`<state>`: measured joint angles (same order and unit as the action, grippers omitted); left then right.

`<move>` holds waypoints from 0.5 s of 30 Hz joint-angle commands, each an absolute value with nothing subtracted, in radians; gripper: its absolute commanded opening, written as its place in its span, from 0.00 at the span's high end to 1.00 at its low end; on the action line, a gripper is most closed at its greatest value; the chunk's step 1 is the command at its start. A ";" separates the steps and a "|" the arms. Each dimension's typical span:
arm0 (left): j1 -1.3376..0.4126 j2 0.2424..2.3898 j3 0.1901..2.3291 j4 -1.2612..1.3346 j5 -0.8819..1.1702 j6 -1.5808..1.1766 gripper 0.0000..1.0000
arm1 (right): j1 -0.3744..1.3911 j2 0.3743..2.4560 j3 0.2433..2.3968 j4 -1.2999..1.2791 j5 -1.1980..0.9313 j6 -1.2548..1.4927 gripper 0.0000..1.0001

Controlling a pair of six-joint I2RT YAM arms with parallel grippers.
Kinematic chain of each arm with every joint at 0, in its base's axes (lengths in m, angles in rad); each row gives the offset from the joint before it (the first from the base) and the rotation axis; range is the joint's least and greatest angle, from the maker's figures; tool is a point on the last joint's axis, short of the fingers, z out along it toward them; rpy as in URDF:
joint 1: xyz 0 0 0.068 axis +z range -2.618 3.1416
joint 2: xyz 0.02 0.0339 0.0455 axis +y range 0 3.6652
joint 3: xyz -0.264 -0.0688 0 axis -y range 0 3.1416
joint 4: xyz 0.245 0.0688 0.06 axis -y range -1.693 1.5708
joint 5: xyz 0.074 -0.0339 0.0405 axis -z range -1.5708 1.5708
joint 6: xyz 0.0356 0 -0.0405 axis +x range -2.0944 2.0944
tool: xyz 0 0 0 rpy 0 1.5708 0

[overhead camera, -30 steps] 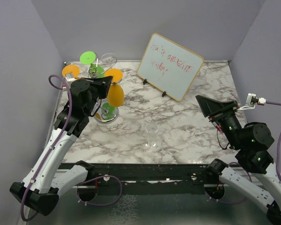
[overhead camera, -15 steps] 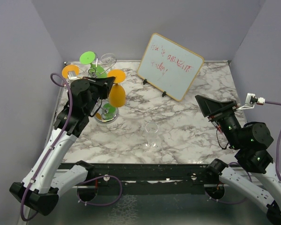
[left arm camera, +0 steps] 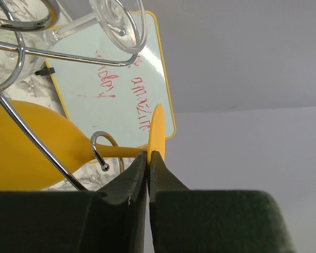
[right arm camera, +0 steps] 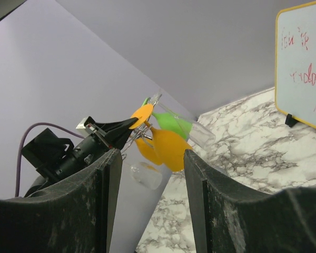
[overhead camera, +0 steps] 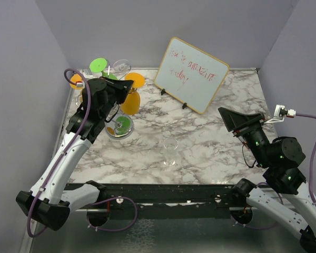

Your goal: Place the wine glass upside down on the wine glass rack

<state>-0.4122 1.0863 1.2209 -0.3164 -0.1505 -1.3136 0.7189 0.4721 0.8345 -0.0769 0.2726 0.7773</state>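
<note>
Whiteboard [overhead camera: 192, 74] writing illegible; wine glass rack [overhead camera: 121, 133] partly hidden behind left arm [overhead camera: 68, 153].

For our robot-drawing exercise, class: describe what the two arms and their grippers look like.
The left arm and right arm have white links, black joints and a purple cable each. The left gripper and right gripper are black tapering wedges. Small green lights dot the right arm.

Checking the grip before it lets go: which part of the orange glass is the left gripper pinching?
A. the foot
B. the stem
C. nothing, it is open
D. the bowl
A: in the left wrist view the left gripper is shut on the edge of the flat foot of the orange glass.
</note>
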 commanded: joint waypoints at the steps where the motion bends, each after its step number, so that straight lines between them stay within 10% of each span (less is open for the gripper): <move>1: -0.413 1.086 1.268 -0.320 -0.209 -1.251 0.90 | 0.723 0.470 0.830 -0.086 0.284 0.775 0.45; 15: -0.413 1.067 1.262 -0.395 -0.298 -1.227 0.75 | 0.723 0.473 0.833 -0.087 0.281 0.773 0.45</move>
